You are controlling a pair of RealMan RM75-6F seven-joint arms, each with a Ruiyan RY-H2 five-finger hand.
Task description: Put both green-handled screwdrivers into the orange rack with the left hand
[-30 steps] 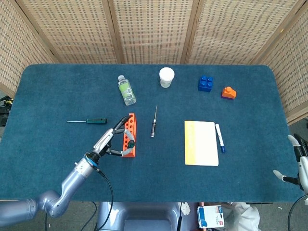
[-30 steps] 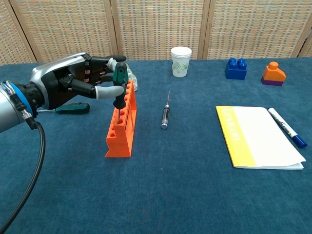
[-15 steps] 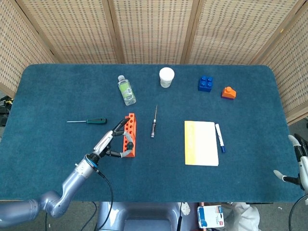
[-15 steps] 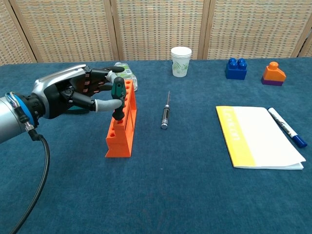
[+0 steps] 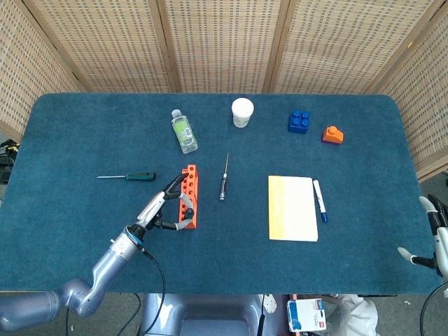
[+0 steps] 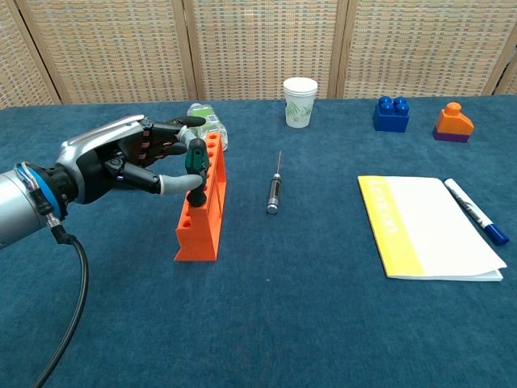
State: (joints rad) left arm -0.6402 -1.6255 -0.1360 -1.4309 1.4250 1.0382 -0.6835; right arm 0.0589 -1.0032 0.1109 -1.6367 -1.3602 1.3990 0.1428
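Counting the blue-clothed tabletop

We count two green-handled screwdrivers (image 5: 128, 176) (image 6: 196, 161), one black-handled precision screwdriver (image 5: 223, 182), one orange plastic rack (image 5: 188, 197), one clear plastic bottle (image 5: 184, 131), one white paper cup (image 5: 242, 112), one yellow-edged notepad (image 5: 292, 208), one blue-capped marker (image 5: 319, 200), and two toy blocks, blue (image 5: 299, 122) and orange (image 5: 333, 134).

Open cloth (image 5: 84, 140) around loose screwdriver (image 5: 128, 176)

Head view looks steeply down from above; chest view faces forward, low and nearer, sharing the table (image 5: 70, 133).

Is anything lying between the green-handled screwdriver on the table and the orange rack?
Nothing visible does. The loose green-handled screwdriver lies on bare blue cloth left of the orange plastic rack. The left robot hand pinches the other screwdriver, standing in the rack.
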